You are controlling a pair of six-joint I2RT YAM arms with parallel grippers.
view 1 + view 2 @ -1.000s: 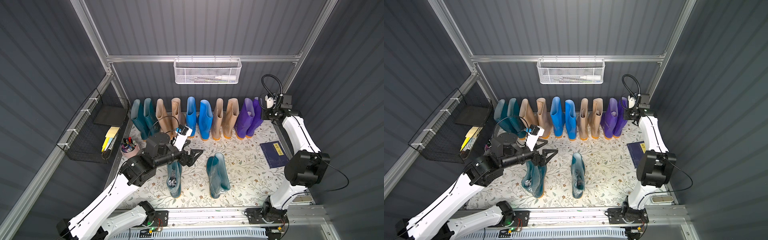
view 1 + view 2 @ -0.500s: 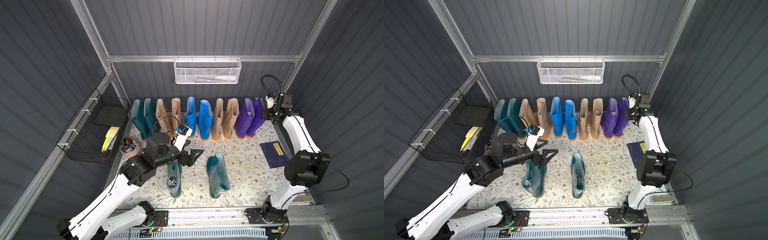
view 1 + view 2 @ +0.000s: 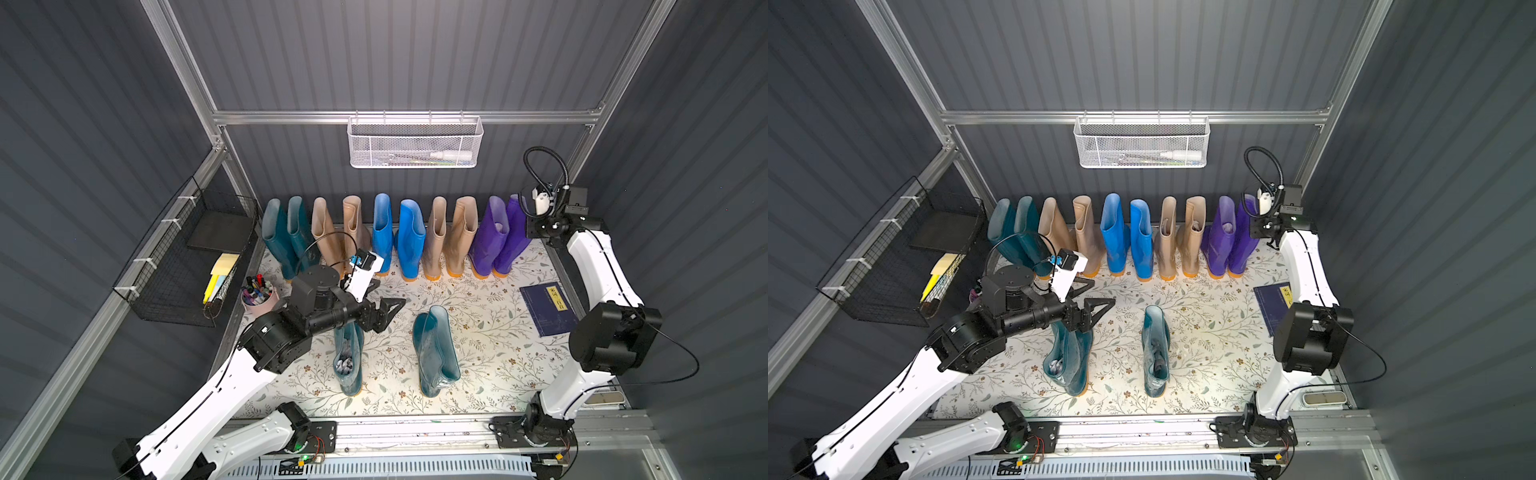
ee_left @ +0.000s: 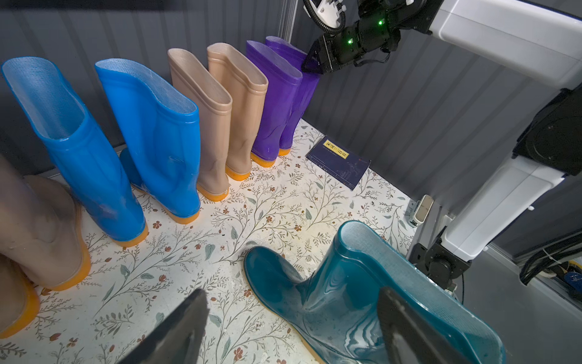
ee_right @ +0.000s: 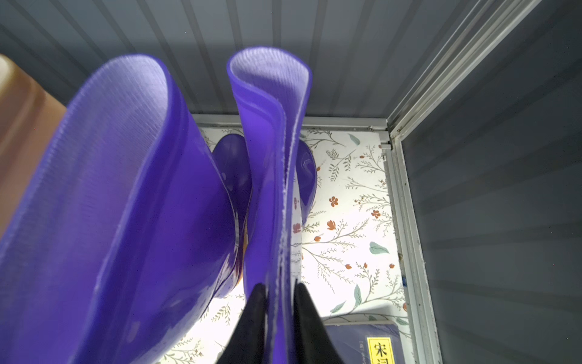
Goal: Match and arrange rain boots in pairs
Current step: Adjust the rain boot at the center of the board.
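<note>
Ten of the twelve rain boots stand upright in a row along the back wall, sorted by colour: a dark teal pair (image 3: 286, 237), a beige pair (image 3: 338, 228), the bright blue pair (image 3: 397, 232), a second beige pair (image 3: 451, 232) and the purple pair (image 3: 498, 237). Our full count is four dark teal, four beige, two bright blue and two purple. The last two dark teal boots stand on the floral table (image 3: 490, 332) in front of the row, well apart from each other: the left-side teal boot (image 3: 348, 365) and the right-side teal boot (image 3: 434, 353). We judge these still need bringing side by side as a pair. The left tool (image 3: 391, 292) hovers wide open over the table, near the top of the left-side teal boot, holding nothing. The right tool (image 5: 278, 290) is closed narrowly on the cuff of the outermost purple boot (image 5: 264, 141), which stands at the row's end by the side wall. We read five pairs as arranged, with one outstanding.
</note>
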